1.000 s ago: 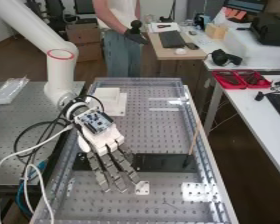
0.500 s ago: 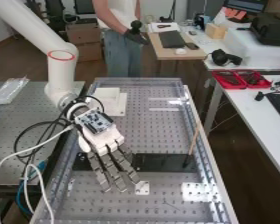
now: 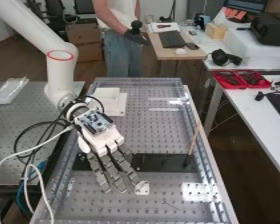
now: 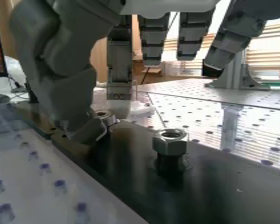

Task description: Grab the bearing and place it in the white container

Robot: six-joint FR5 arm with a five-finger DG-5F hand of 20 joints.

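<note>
The hand (image 3: 104, 142) hangs palm-down over the left part of the black plate in the high view, three fingers reaching forward and the index finger bent down. In the wrist view the hand (image 4: 119, 65) is open, with its thumb lowered. Right beside the thumb's tip, a small round metal ring (image 4: 106, 117), which looks like the bearing, stands on the black plate; whether they touch I cannot tell. The white container (image 3: 107, 95) sits behind the hand, near the bench's far left corner.
A hex nut (image 4: 170, 142) tops a dark post on the black plate (image 4: 210, 175), close to the ring. A thin wooden stick (image 3: 194, 140) stands upright at the plate's right end. Raised rails (image 3: 202, 150) edge the perforated bench. Cables loop left of the arm.
</note>
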